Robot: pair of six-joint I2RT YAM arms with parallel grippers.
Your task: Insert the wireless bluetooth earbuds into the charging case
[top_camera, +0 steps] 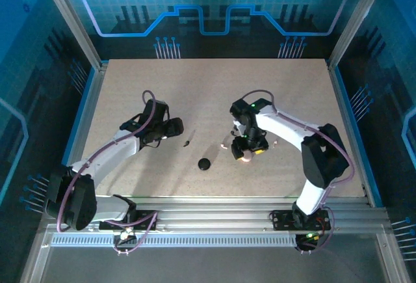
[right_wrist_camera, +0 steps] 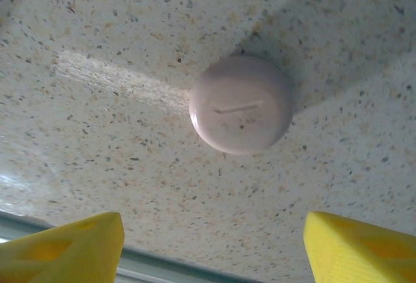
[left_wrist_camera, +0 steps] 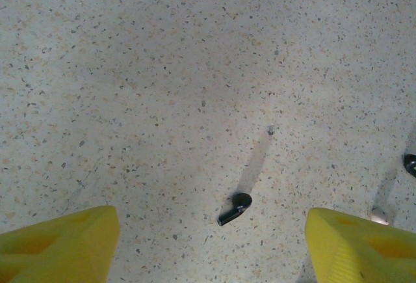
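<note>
Left gripper point(left_wrist_camera: 211, 250) and right gripper point(right_wrist_camera: 214, 250) fingers apart, empty; black earbud point(left_wrist_camera: 234, 209) and pink case body point(right_wrist_camera: 241, 104) each at 12 o'clock on open table point(right_wrist_camera: 78, 133), edge at right's 6 o'clock.

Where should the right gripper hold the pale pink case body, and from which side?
Probably across its round side wall, from straight above. The pale pink case body lies flat on the table, a low puck; any opposite rim points suit the open right gripper.

left claw point(left_wrist_camera: 211, 234): jaws wide apart, pointing down | right claw point(right_wrist_camera: 213, 231): jaws wide apart, pointing down
</note>
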